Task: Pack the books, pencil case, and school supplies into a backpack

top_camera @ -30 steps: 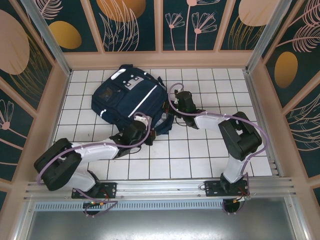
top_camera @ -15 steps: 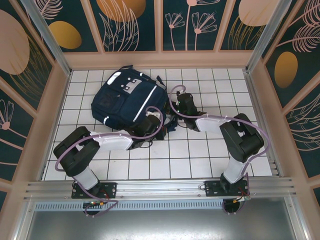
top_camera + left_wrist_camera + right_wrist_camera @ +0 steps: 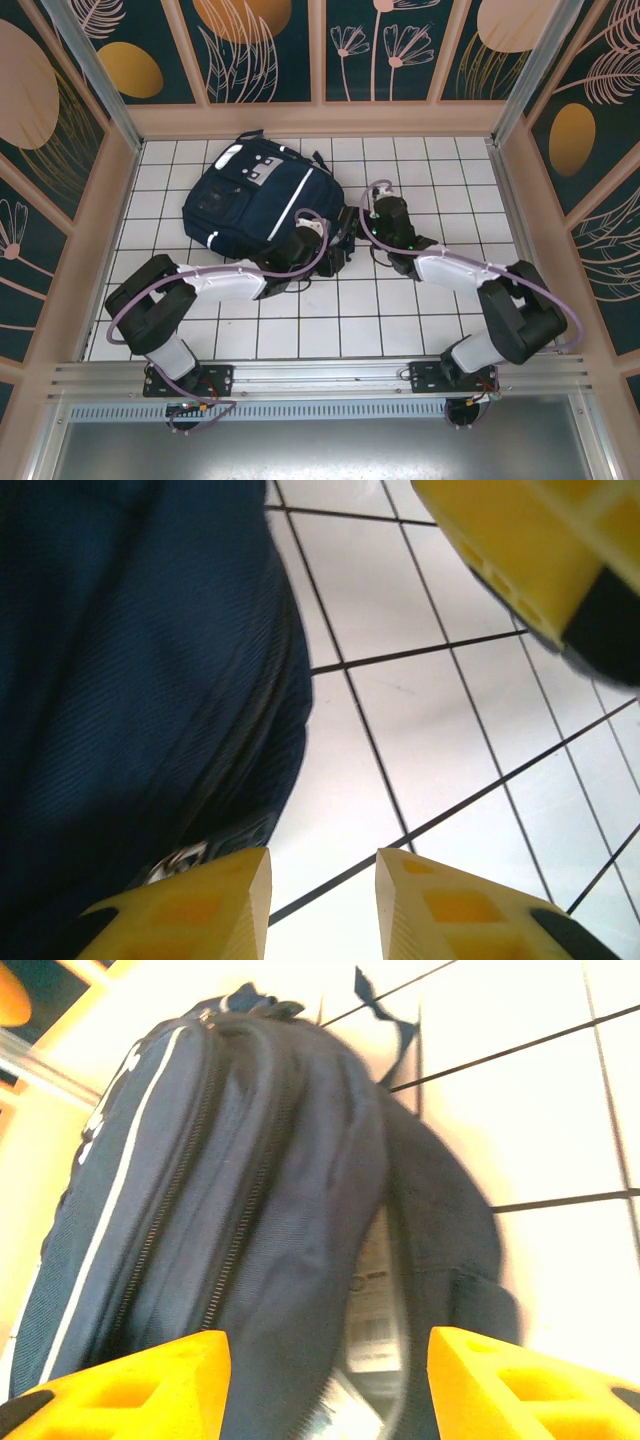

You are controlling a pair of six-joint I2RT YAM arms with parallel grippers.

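A white label (image 3: 372, 1305) with a barcode sits in a gap of the backpack (image 3: 255, 195), its print too blurred to read. The pack is navy woven fabric with dark zips (image 3: 240, 1230) and a thin white stripe (image 3: 110, 1210). It lies towards the far left corner of the white tiled table (image 3: 430, 730). The right gripper (image 3: 330, 1380) has its yellow jaws spread wide and empty, facing the label. The left gripper (image 3: 322, 905) has its jaws parted and empty, just beside the pack's near right edge.
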